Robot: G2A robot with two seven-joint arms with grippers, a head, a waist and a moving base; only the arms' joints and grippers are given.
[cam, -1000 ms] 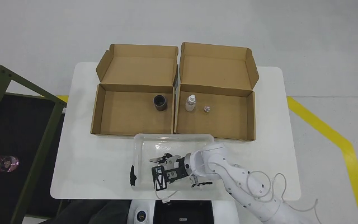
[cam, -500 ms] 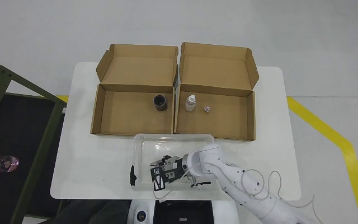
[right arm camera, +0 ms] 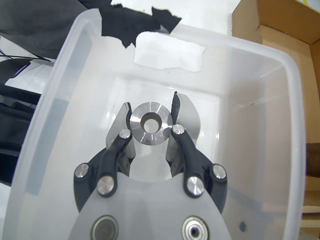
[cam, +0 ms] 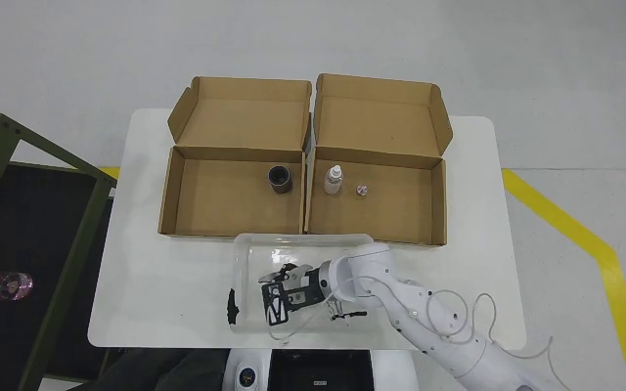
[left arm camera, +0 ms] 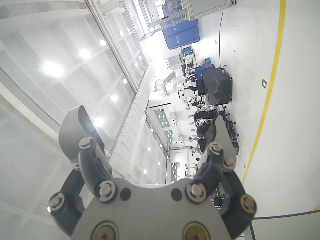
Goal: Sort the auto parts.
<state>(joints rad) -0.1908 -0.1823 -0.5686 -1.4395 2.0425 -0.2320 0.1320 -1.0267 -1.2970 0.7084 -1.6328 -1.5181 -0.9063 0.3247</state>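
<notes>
Steel ring [right arm camera: 151, 123]: 1 — in right jaws | cardboard boxes [cam: 220, 195] [cam: 401, 200]: 2

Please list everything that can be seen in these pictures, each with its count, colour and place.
table: one, white, under everything
left box: one, brown cardboard, open, far side
right box: one, brown cardboard, open, beside the left box
cylinder: one, dark, in the left box
bottle: one, white, in the right box
small part: one, silvery, beside the bottle
bin: one, clear, near edge
black tape: one, on the bin's wall
white tape: one, same wall
metal ring: one, silver, inside the bin
right claw: shut on the metal ring
left claw: open, facing out across the room
</notes>
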